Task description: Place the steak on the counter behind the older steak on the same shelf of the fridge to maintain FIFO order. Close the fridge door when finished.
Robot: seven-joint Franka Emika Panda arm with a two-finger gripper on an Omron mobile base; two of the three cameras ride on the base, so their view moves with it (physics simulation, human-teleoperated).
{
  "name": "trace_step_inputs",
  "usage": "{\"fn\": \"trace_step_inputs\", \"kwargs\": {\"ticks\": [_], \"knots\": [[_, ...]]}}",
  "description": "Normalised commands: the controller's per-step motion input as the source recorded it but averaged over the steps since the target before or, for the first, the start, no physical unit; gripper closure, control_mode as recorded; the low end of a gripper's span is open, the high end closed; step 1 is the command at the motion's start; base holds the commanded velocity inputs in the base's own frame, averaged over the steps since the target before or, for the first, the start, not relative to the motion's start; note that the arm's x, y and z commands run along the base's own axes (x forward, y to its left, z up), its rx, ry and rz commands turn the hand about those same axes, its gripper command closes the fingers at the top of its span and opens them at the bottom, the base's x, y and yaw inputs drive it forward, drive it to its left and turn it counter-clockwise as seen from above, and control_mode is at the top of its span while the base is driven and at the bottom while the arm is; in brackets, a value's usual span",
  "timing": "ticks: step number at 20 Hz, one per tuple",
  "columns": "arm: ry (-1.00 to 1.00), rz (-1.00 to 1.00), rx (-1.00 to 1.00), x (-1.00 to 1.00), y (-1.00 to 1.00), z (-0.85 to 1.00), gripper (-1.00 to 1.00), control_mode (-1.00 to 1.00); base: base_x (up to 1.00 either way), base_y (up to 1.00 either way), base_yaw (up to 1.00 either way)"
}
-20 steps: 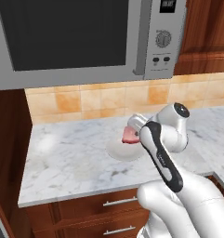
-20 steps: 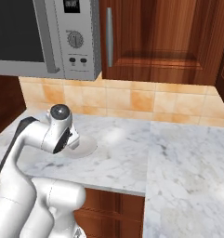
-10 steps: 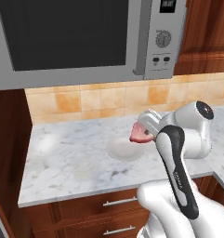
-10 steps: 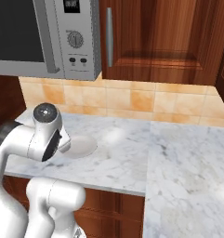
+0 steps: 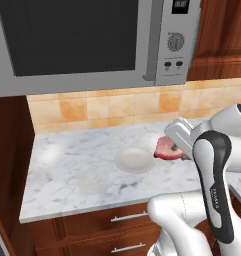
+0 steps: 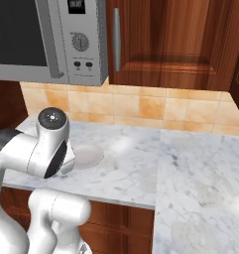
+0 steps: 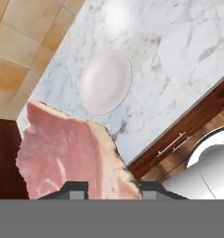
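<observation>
Moved clear of the white plate [image 5: 134, 159] it hung over a second ago, the steak [image 5: 167, 148] now hangs just to the right of the dish and above the counter [image 5: 82, 170] in the left base view, carried by an arm that has swung its elbow rightward across the frame. Your gripper [image 7: 106, 188] is well open, its two dark tips pinching the meat's lower edge in the hand view, where the pink slab [image 7: 69, 151] fans out over the marbled worktop [image 7: 174, 51] and the empty plate [image 7: 105, 82] below. You hold it by one margin only, so most of the slab hangs unsupported; judge it likely to flop or swing, and keep the wrist steady and the turns slow while you carry it. Beyond the plate stand the tan tile backsplash [image 5: 117, 106], the microwave [image 5: 92, 40] above and a wooden wall cabinet [image 6: 175, 39] to its right; the drawers [image 5: 117, 225] run under the counter edge. The fridge is nowhere among these surroundings, so the step in hand reads as transport: raise the steak enough to clear the counter lip, keep the grip as it is, and avoid brushing the microwave's underside as you back away. Placement behind the older steak, and the door, are both still to do
</observation>
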Motion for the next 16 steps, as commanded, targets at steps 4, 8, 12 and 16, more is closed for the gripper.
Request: {"fn": "trace_step_inputs", "kwargs": {"ticks": [4,8,12,16], "knots": [[0.10,0.00,0.00,0.01,0.00,-0.14,1.00,-1.00,0.00,0.00,0.00],[0.09,-0.03,0.01,-0.37,0.00,-0.07,1.00,-1.00,0.00,0.00,0.00],[0.01,-0.12,0.02,-0.91,0.00,0.00,1.00,-1.00,0.00,0.00,0.00],[0.00,-0.03,0.01,-0.25,0.00,0.00,1.00,1.00,-0.75,0.00,-0.10]]}}
